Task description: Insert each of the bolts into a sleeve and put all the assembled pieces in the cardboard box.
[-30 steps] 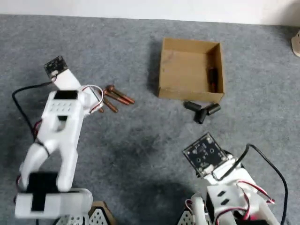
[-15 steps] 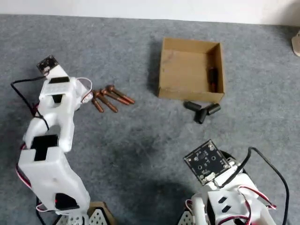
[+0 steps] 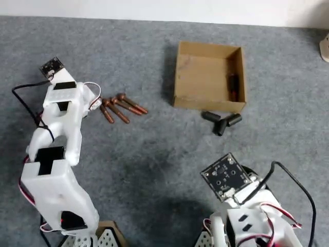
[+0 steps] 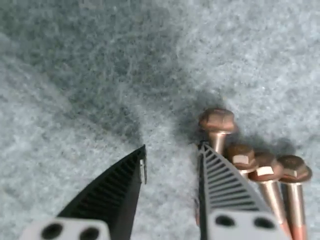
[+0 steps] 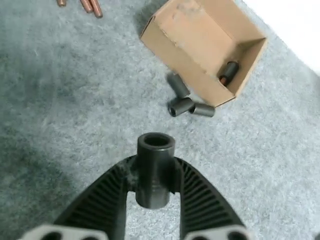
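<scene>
Several copper bolts (image 3: pixel 122 106) lie side by side on the grey carpet. My left gripper (image 4: pixel 172 152) hangs open just above the carpet, one finger (image 4: pixel 216 172) touching or nearly touching the nearest bolt head (image 4: pixel 217 120), with bare carpet between its fingers. My right gripper (image 5: pixel 154 172) is shut on an upright black sleeve (image 5: pixel 156 149), held above the carpet near the front. Three loose black sleeves (image 3: pixel 221 121) lie just in front of the cardboard box (image 3: pixel 200 103). One assembled piece (image 3: pixel 233 87) lies in the box by its right wall.
The left arm (image 3: pixel 64 110) stretches along the carpet's left side. The right arm's camera board (image 3: pixel 226 176) sits at the front right. Open carpet lies between the bolts, the box and the arms. A pale object (image 3: pixel 325 47) pokes in at the right edge.
The left arm has swung back and to the left, uncovering the bolts, and has barely moved in the last half second. The right arm has only shifted slightly.
</scene>
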{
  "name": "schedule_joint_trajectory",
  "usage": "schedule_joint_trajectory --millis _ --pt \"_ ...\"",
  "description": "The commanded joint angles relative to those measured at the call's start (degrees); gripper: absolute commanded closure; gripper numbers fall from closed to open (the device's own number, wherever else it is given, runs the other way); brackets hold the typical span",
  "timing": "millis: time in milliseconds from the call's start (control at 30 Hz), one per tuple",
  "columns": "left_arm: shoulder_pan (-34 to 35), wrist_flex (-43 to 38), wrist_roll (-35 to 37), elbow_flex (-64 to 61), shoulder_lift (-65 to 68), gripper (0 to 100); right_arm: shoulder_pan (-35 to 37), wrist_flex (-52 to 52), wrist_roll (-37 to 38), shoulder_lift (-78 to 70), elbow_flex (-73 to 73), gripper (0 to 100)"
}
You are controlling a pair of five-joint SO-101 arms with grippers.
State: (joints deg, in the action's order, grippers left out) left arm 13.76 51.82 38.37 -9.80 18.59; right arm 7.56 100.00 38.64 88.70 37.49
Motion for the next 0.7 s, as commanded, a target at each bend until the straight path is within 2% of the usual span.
schedule_joint_trajectory --millis 0,167,400,667 --pt "-3.0 0.4 0.3 2.6 -4.9 83 -0.4 -0.6 -0.1 0.0 1.6 99.3" --pt "-5.1 4.0 0.3 2.9 -7.4 82 -0.4 -1.6 -0.2 0.1 4.3 99.3" --pt "-4.3 3.8 2.2 2.5 -7.4 83 -0.4 -1.2 -0.2 0.2 4.0 99.3" --pt "-4.0 1.9 2.3 3.0 -0.5 82 -0.4 -1.1 -0.2 0.2 3.9 99.3"
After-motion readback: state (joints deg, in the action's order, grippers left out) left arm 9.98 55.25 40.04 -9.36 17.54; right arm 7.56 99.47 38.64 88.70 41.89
